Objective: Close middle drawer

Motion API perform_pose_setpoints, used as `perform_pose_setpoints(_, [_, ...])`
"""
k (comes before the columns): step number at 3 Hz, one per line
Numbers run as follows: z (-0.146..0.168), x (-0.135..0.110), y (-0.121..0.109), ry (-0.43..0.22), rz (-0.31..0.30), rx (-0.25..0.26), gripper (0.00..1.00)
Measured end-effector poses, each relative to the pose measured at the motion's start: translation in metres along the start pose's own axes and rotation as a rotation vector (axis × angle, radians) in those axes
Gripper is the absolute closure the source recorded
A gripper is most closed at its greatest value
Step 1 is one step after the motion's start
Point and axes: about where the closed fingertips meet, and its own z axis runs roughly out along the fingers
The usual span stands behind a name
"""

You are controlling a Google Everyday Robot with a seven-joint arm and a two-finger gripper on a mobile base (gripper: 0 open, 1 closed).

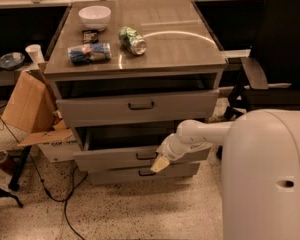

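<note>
The middle drawer (115, 160) is the second of three in a grey cabinet (135, 69). It stands pulled out, with its dark tray open behind a low flat front and a small dark handle (146, 156) at the centre. My gripper (159, 164) is at the end of the white arm (200, 134) that reaches in from the right. It is at the drawer front, just right of and below the handle. The taller top drawer (140, 106) is also slightly out. The lowest drawer (140, 174) shows just beneath the middle one.
A white bowl (94, 17), a green can (132, 40) and a blue can (89, 53) lie on the cabinet top. A cardboard box (30, 109) and floor cables (50, 194) are at the left. A black chair (275, 59) is at the right.
</note>
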Motion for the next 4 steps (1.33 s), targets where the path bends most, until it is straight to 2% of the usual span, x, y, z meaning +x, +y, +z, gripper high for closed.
perform_pose_setpoints(1, [-0.001,0.001,0.003,0.002,-0.001,0.001,0.0])
perform_pose_setpoints(2, [0.003,-0.004,-0.004,0.044,-0.002,0.022,0.0])
perform_pose_setpoints(3, [0.009,-0.011,-0.007,0.079,-0.004,0.022,0.0])
perform_pose_setpoints(4, [0.005,-0.005,-0.012,0.081,0.032,0.038,0.0])
